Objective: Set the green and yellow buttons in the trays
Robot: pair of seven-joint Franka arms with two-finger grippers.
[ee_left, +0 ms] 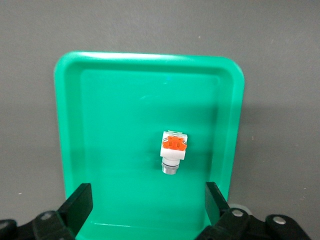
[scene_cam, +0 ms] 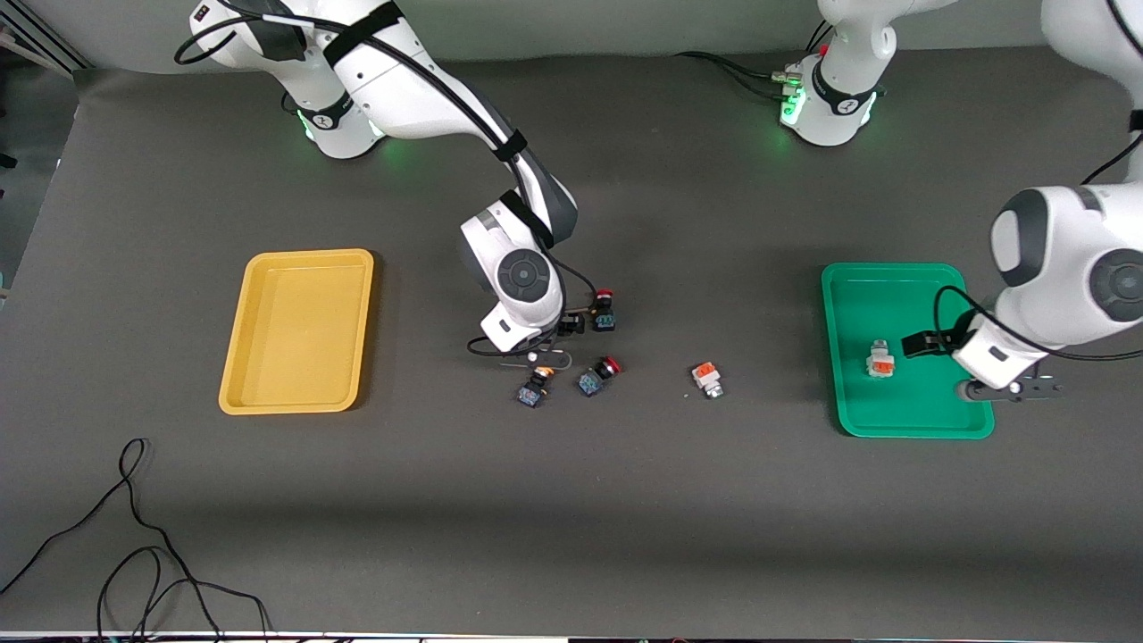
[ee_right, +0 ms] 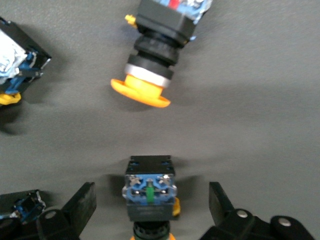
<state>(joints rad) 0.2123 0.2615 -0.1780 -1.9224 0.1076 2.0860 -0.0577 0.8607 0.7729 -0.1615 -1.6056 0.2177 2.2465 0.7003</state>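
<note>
A white button with an orange face (scene_cam: pixel 880 360) (ee_left: pixel 173 152) lies in the green tray (scene_cam: pixel 893 411) (ee_left: pixel 115 125). My left gripper (scene_cam: pixel 1013 390) (ee_left: pixel 147 210) hangs open over that tray with nothing between its fingers. A second white button (scene_cam: pixel 707 379) lies on the table between the trays. My right gripper (scene_cam: pixel 536 355) (ee_right: pixel 152 210) is low at mid-table and open. Its fingers (ee_right: pixel 80 205) stand either side of a yellow-capped switch (ee_right: pixel 149 192) without touching it. Another yellow-capped switch (scene_cam: pixel 533 388) (ee_right: pixel 150 60) lies just past it. The yellow tray (scene_cam: pixel 299 330) holds nothing.
Two red-capped dark switches (scene_cam: pixel 604 313) (scene_cam: pixel 596 375) lie close to the right gripper, toward the left arm's end. A loose black cable (scene_cam: pixel 134 536) curls on the table near the front camera, at the right arm's end.
</note>
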